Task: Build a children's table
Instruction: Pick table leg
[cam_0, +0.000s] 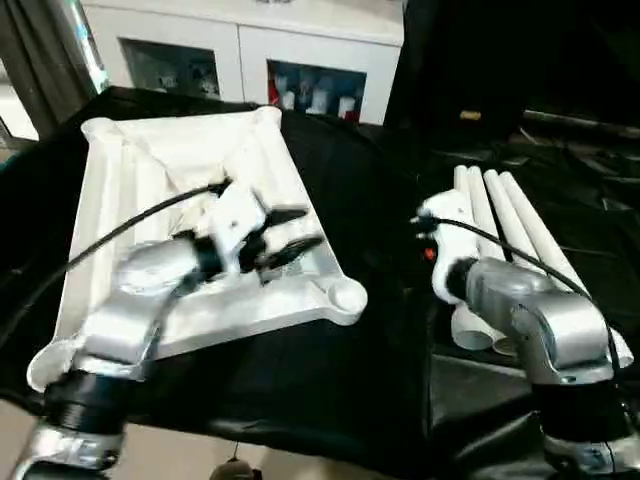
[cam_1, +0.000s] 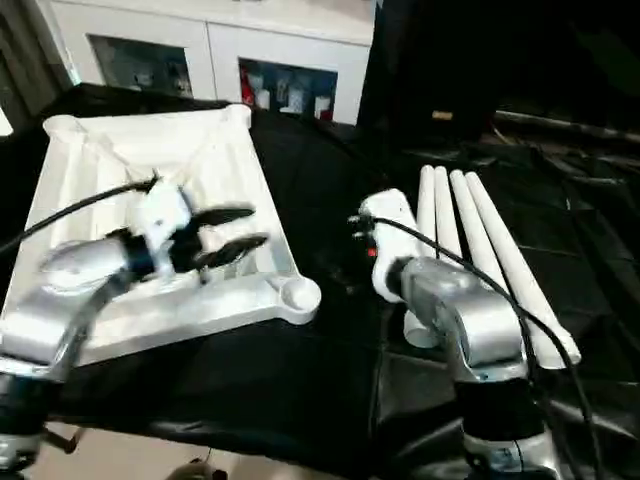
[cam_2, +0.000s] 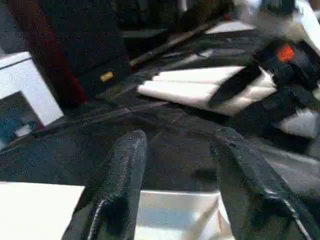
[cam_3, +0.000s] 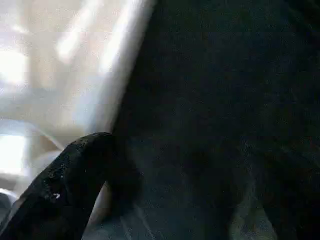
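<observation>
The tabletop (cam_0: 190, 235) lies underside up on the black-draped work table (cam_0: 330, 390), toward the robot's left, its ribs and rim showing and a round corner socket (cam_0: 345, 297) at its near right corner. Four white legs (cam_0: 505, 225) lie side by side on the cloth to the right, well apart from the tabletop, their thicker ends toward the robot. The left gripper (cam_0: 297, 232) hovers over the right part of the tabletop, its two black fingers parted with a clear gap and nothing between them. The right gripper (cam_0: 432, 222) sits just beside the inner edge of the legs; its wrist view shows one black finger (cam_3: 65, 190) over dark cloth, jaws spread wide, empty. White cabinets (cam_0: 250, 55) stand behind the table.
</observation>
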